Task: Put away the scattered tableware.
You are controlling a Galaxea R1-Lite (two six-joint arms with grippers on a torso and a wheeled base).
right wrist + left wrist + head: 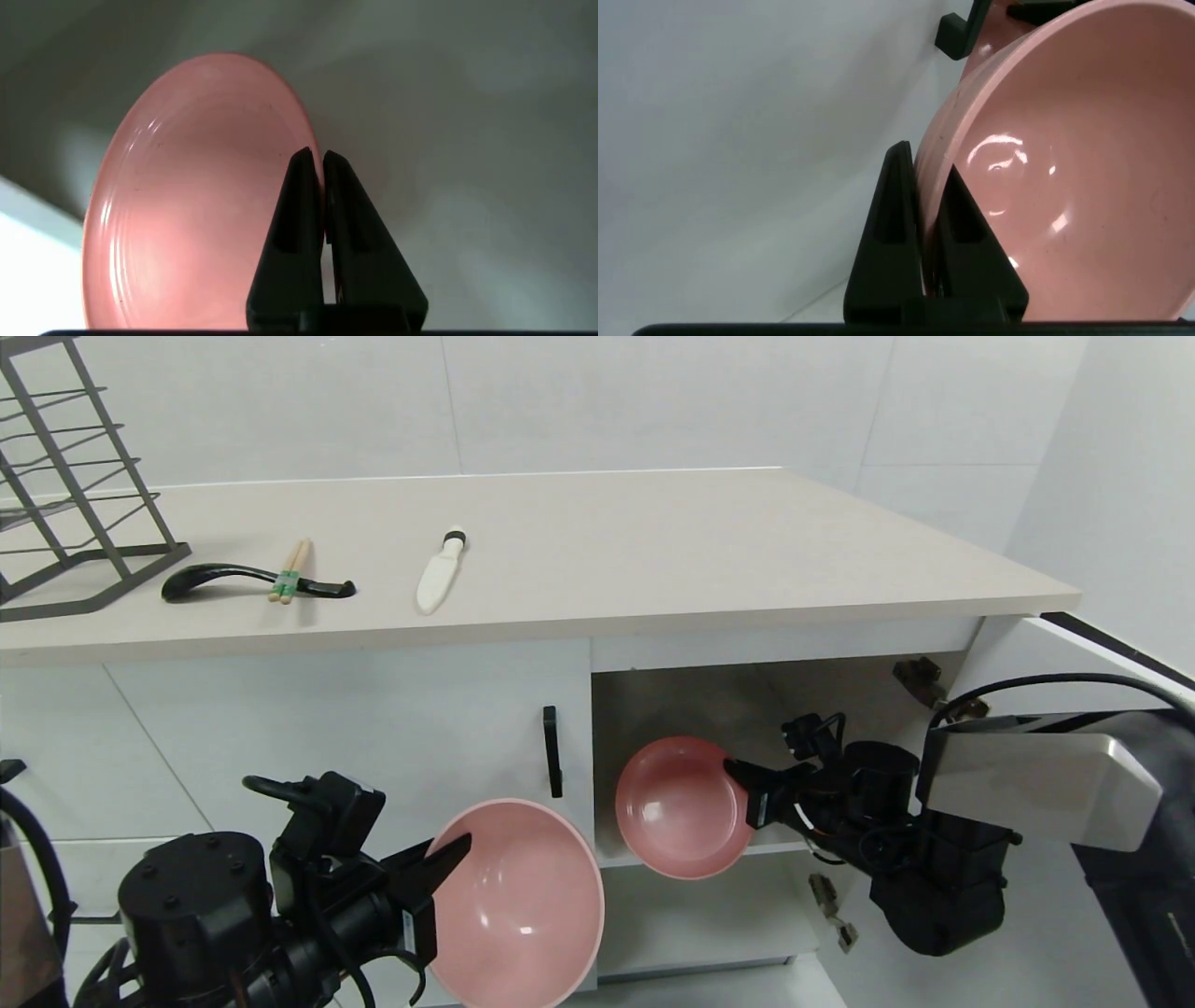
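Left gripper: the left gripper point(453, 854) point(926, 201) is clamped tight on the rim of a pink bowl point(523, 905) point(1064, 168), one finger inside the rim and one outside.
Pink bowl: held tilted on edge, its hollow facing up and out, low in front of the cabinet's point(373, 728) closed door and just below that door's black handle point(550, 751).
Right gripper: the right gripper point(733, 770) point(313, 168) pinches a pink plate point(677, 807) point(196, 196) by its rim, its fingers all but closed on the thin edge.
Pink plate: held nearly upright at the mouth of the cabinet's open compartment point(747, 709), its lower edge level with the inner shelf point(784, 849); whether it touches the shelf cannot be told.
Countertop: on the cabinet's pale countertop point(653, 541) lie a black ladle point(215, 579), a pair of chopsticks point(291, 569) resting across the ladle's handle, and a white knife point(442, 574) lying apart from them, nearer the middle of the cabinet.
Dish rack: a dark wire dish rack point(75, 495) stands at the cabinet's far left end, beside the ladle's bowl.
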